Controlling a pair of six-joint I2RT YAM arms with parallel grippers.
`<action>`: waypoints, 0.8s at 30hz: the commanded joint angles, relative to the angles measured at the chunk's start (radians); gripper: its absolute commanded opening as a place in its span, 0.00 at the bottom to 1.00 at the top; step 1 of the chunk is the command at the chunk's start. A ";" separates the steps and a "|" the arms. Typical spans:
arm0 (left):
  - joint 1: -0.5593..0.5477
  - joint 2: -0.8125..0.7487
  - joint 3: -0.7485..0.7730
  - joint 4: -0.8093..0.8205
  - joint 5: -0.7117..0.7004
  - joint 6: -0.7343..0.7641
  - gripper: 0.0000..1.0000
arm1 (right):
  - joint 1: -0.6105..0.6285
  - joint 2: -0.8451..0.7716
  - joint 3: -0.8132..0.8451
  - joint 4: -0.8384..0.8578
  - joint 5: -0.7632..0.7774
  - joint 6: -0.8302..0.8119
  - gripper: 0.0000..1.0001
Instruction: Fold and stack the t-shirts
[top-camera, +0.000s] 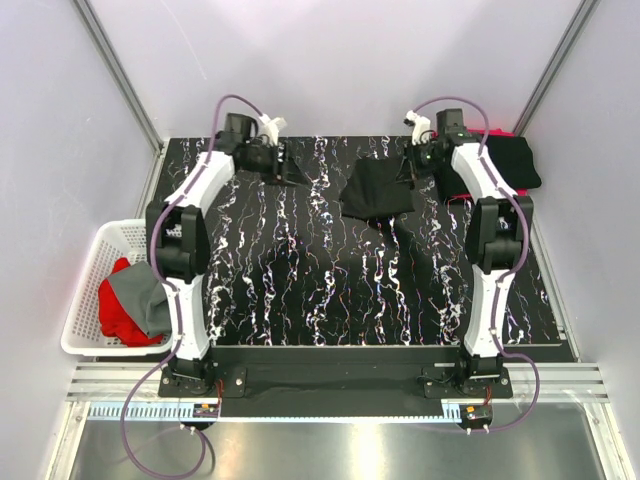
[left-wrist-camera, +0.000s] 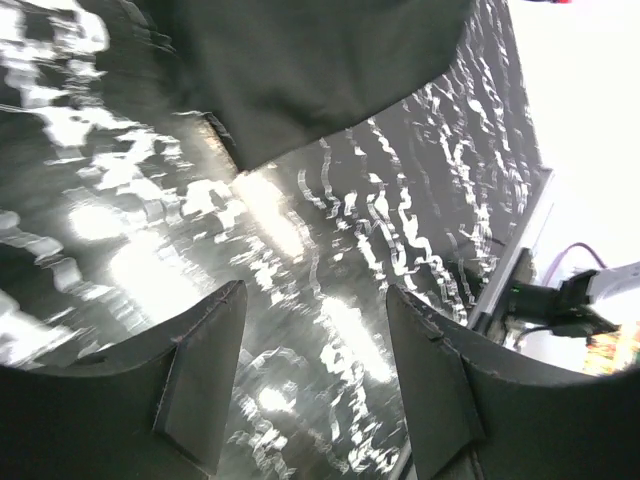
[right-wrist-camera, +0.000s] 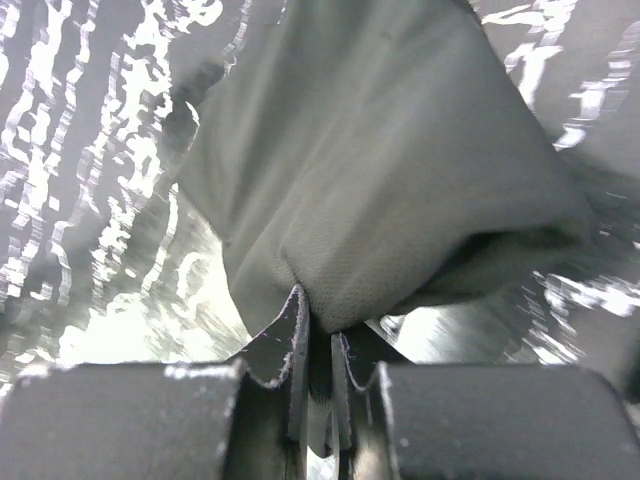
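**Right hand grips the shirt's edge, left hand is open and apart from it**

At the far left, beside the surface, the white basket holds a red t-shirt and a grey t-shirt, both not yet folded.

The left hand is over the far part of the surface. It is spread wide and holds nothing. In its wrist view only the bare patterned surface shows between the two fingers.

The black t-shirt lies to the right of this hand, in the far middle of the surface. It is near the hand but does not touch it. The shirt is loosely crumpled, but a rough long axis can be told. It stretches roughly across, from the left hand's side toward the right hand.

The right hand is at the shirt's right edge. Its jaws are narrow and pinch a fold of the cloth between the fingertips. This side of the shirt seems a little raised.

So the right hand already has the shirt, while the free left edge is closer to the left hand. To spread the shirt, the left hand would probably need to go rightward to that edge.

At the far right corner a pile of folded shirts waits, black on top of red.
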 joint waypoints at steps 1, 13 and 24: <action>0.034 -0.036 0.032 -0.106 -0.057 0.130 0.62 | -0.027 -0.092 0.030 -0.076 0.110 -0.146 0.00; 0.045 -0.036 0.051 -0.128 -0.062 0.135 0.62 | -0.095 0.096 0.562 -0.382 0.242 -0.369 0.00; 0.022 -0.037 0.048 -0.120 -0.070 0.136 0.62 | -0.116 0.135 0.682 -0.409 0.314 -0.469 0.00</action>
